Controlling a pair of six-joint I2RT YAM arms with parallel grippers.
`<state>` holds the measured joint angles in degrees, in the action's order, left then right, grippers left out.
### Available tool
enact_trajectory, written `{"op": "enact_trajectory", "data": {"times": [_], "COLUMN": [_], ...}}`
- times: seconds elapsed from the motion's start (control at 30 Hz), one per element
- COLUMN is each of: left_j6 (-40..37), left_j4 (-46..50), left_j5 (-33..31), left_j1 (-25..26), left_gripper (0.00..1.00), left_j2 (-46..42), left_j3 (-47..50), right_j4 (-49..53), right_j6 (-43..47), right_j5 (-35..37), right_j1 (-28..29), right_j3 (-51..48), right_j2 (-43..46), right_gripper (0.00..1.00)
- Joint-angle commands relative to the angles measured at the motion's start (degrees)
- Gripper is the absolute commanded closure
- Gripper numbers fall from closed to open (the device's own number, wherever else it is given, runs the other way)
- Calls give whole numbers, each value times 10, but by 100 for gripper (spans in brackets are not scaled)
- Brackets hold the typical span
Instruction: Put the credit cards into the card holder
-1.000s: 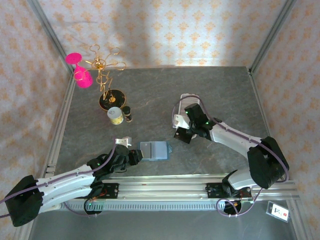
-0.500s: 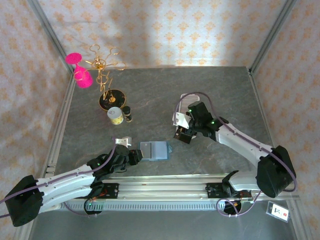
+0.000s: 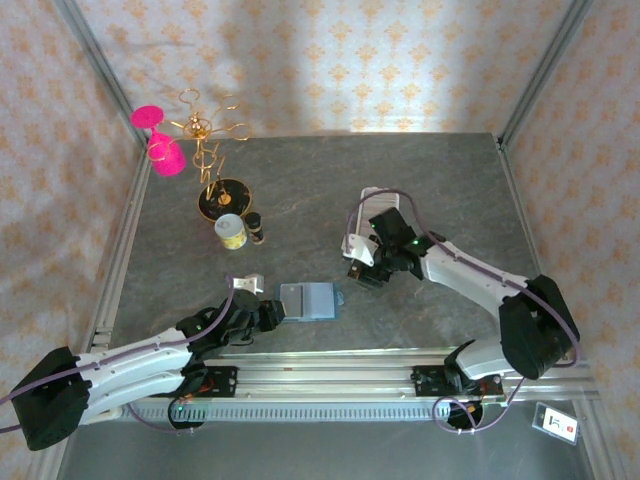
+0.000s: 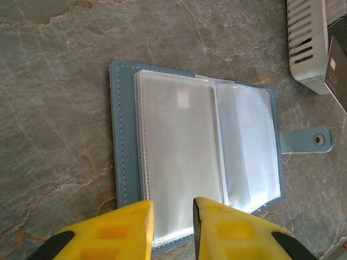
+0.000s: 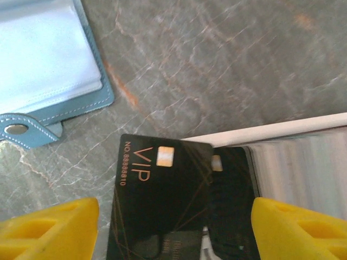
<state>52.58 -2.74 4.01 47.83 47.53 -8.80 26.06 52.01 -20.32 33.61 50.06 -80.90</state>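
Note:
The teal card holder (image 3: 312, 300) lies open on the stone table, its clear sleeves (image 4: 179, 151) facing up and its clasp tab (image 5: 16, 130) to one side. My left gripper (image 4: 173, 208) hovers over the near edge of the sleeves, jaws a narrow gap apart with nothing between them. My right gripper (image 5: 174, 208) is open wide at the end of the white tray (image 5: 271, 131). Between its fingers a black VIP credit card (image 5: 157, 179) leans out of the tray, touched by neither finger. A second black card (image 5: 233, 200) lies behind it, beside a row of card edges (image 5: 303, 162).
At the back left stand a gold stand on a black base (image 3: 222, 198), a pink glass (image 3: 160, 140), a small jar (image 3: 231, 231) and a dark bottle (image 3: 256, 232). A metal rail (image 3: 330, 365) runs along the front edge.
My right gripper has gone from nearly shut to wide open and let go of the black card at the tray's end. The left arm has stayed put.

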Motion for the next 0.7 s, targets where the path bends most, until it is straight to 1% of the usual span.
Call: {"op": "enact_trajectory", "data": {"times": [0.0,0.13,0.27,0.37,0.53,0.67], "left_j6": [1,1,1,1,0,2], "left_j4": [15,16,17,16,20,20], "left_j5": [-6,-7,-8,-8,-10,-7], "left_j1": [-5,-5,-5,-5,-5,-5], "left_gripper": [73,73,73,73,73,74], "left_j2": [-10,-16,-18,-19,-20,-23], "left_j3": [-4,-2,-1,-2,-6,-9], "right_j4": [23,20,16,13,13,12], "right_j6": [-13,-16,-18,-20,-21,-20], "right_j5": [-4,4,15,34,36,51], "right_j1": [5,7,8,8,8,8], "right_j3": [19,23,26,27,34,36], "right_j2": [-17,-29,-39,-48,-62,-73], "right_gripper": [24,15,9,7,4,3]}}
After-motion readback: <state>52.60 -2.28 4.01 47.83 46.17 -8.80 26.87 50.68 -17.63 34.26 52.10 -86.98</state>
